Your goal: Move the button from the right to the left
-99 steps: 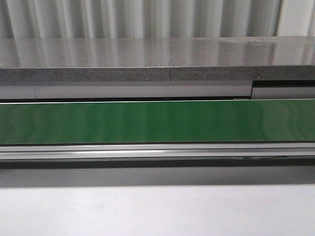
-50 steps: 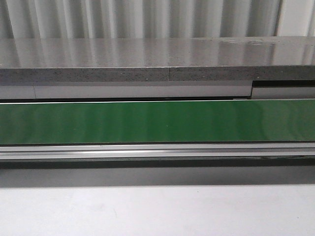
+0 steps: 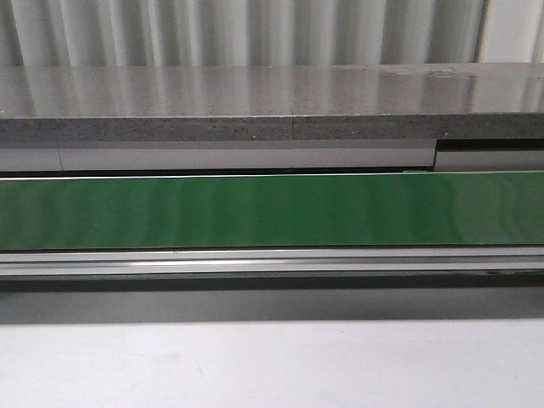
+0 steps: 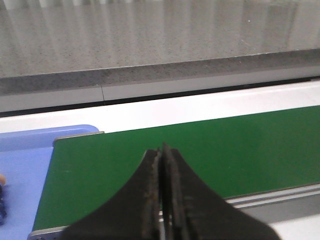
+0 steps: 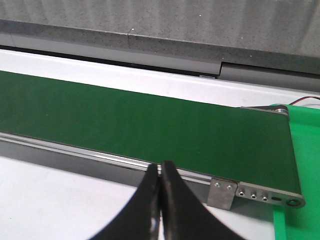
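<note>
No button shows clearly in any view. In the left wrist view my left gripper (image 4: 161, 150) is shut with nothing in it, its tips over the near edge of the green conveyor belt (image 4: 210, 150). My right gripper (image 5: 160, 167) is also shut and empty, hanging over the white table just before the belt's metal rail (image 5: 100, 155). A small orange and dark thing (image 4: 2, 200) lies on the blue tray (image 4: 25, 165), cut off by the frame edge; I cannot tell what it is. The front view shows neither gripper.
The green belt (image 3: 272, 211) runs across the front view, with a grey stone ledge (image 3: 255, 102) behind it and the white table (image 3: 272, 365) in front. A green surface (image 5: 306, 150) adjoins the belt's right end beside a metal bracket (image 5: 222, 192).
</note>
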You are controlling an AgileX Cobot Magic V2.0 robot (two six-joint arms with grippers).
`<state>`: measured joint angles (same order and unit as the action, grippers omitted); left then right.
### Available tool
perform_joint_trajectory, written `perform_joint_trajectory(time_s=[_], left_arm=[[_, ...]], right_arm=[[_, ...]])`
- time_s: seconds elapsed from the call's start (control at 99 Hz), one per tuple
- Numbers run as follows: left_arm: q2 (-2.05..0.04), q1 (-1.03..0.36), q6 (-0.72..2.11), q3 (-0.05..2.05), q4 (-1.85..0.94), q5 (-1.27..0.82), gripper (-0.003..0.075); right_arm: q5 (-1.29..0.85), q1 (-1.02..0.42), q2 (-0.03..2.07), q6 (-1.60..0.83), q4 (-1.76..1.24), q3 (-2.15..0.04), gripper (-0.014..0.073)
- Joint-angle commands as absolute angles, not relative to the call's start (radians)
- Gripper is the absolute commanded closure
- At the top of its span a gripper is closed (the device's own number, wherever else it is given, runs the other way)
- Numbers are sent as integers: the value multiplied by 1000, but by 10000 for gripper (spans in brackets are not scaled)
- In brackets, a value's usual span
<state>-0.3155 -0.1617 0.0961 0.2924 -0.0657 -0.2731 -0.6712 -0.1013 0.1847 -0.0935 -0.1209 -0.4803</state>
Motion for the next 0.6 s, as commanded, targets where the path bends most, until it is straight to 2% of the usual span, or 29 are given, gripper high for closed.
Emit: perform_joint_trajectory(time_s=[0.0,0.242,0.475,0.586], left_arm=[[-278,-137,72,266,-55,-137,740],[-126,-82,72,117,-34,-28,740],[46,-82,72,-27,-34,-35,740],[35,-82,72,-23,-32,-80,740]], right_arm=[[-593,-103,193,-98,-128,-504,659],[-593,-103,193,-98,-128,-504,659],[-593,-103,193,-98,-128,-504,659],[-594,-103,192,-98,-128,-504,659]])
